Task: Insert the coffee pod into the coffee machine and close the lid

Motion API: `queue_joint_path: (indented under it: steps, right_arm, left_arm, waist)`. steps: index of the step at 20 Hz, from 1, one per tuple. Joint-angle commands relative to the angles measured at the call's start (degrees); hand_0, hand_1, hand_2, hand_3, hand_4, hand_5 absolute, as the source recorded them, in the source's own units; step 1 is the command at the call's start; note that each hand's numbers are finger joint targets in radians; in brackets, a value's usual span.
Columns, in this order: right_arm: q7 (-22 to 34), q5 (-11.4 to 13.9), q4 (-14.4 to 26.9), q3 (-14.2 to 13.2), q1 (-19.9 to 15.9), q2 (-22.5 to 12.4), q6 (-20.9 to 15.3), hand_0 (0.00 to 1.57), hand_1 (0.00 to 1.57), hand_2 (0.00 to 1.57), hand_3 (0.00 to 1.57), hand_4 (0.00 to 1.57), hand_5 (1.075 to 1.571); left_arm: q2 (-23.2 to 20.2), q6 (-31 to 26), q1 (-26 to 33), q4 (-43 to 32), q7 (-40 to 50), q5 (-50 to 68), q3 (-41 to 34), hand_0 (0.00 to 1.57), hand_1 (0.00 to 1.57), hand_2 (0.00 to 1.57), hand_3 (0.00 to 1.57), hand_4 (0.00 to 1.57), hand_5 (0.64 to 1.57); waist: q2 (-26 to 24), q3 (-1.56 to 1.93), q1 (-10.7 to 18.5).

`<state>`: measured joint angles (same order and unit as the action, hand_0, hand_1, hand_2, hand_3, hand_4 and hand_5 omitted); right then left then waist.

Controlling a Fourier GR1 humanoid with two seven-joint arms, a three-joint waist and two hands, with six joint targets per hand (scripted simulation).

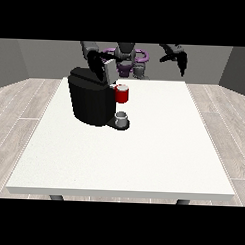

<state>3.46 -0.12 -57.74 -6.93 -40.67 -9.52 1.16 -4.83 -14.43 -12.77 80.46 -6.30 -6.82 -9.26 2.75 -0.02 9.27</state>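
Black boxy coffee machine (90,101) sits left of centre on the large white table (143,155); the hand at the view's left (98,63) is over its raised lid (104,71), can't tell how its fingers lie or if it holds anything. Small coffee pod: can't make it out. Red cylinder section (122,94) on machine's front, small grey cup (121,116) below. Hand at the view's right (178,57) hangs clear, fingers relaxed, holding nothing. Judgement: lid step in hand; push lid down squarely, don't shift the machine
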Motion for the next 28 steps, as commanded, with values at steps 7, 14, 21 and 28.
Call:
queue_joint_path:
  steps: [7, 14, 21, 28]
  right_arm:
    - [2.95, 2.52, 1.27, 1.29, -10.28, -1.47, -0.67, 0.0, 0.0, 0.0, 0.0, 0.11, 1.571]
    - [2.24, 5.53, -1.16, 5.24, -10.82, 1.02, -1.41, 0.0, 0.0, 0.0, 0.0, 0.0, 1.571]
    - [8.59, 8.48, -3.63, 6.09, -15.59, -1.54, -2.57, 0.0, 0.0, 0.0, 0.0, 0.3, 1.571]
    - [11.31, 9.62, -6.88, 4.91, -16.72, -3.3, -4.2, 0.0, 0.0, 0.0, 0.0, 0.1, 1.571]
  left_arm:
    - [-0.74, -1.73, -0.89, 0.13, -0.08, 0.77, 1.46, 0.0, 0.0, 0.0, 0.0, 0.41, 1.571]
    - [-0.34, -0.75, -1.71, -1.03, -1.68, -0.36, 2.18, 0.0, 0.0, 0.0, 0.0, 0.33, 1.571]
    - [1.27, -0.16, -4.99, -0.73, -1.18, -0.92, 3.99, 0.0, 0.0, 0.0, 0.0, 0.38, 1.571]
    - [1.36, -1.3, -8.18, 0.22, 0.05, -0.52, 5.07, 0.0, 0.0, 0.0, 0.0, 0.43, 1.571]
  waist:
    - [2.83, 0.0, 3.81]
    - [4.29, -0.04, 4.68]
    - [5.24, -0.02, 8.47]
    - [8.41, 0.07, 13.67]
